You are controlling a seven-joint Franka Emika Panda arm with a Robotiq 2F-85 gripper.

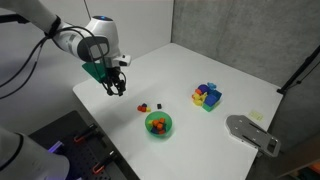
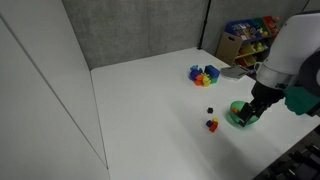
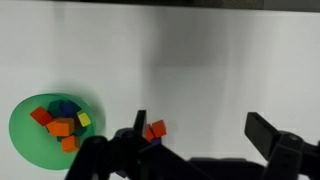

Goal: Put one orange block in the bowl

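Observation:
The green bowl (image 3: 22, 135) sits at the left of the wrist view and holds several small blocks, among them orange ones (image 3: 60, 127), a red, a blue and a yellow one. It also shows in both exterior views (image 1: 159, 133) (image 2: 233, 120). Two tiny orange-red blocks (image 3: 153, 130) lie touching on the white table beside my left finger, with a dark block under their edge; I cannot tell which is orange. They show in an exterior view (image 1: 143, 107). My gripper (image 3: 200, 130) (image 1: 116, 87) is open and empty above the table.
A blue, yellow and purple cluster of toy blocks (image 1: 207, 96) (image 2: 204, 74) stands farther along the white table (image 1: 200, 60). A tiny dark block (image 2: 210, 110) lies apart from the others. A grey flat object (image 1: 250, 133) lies at the table's edge.

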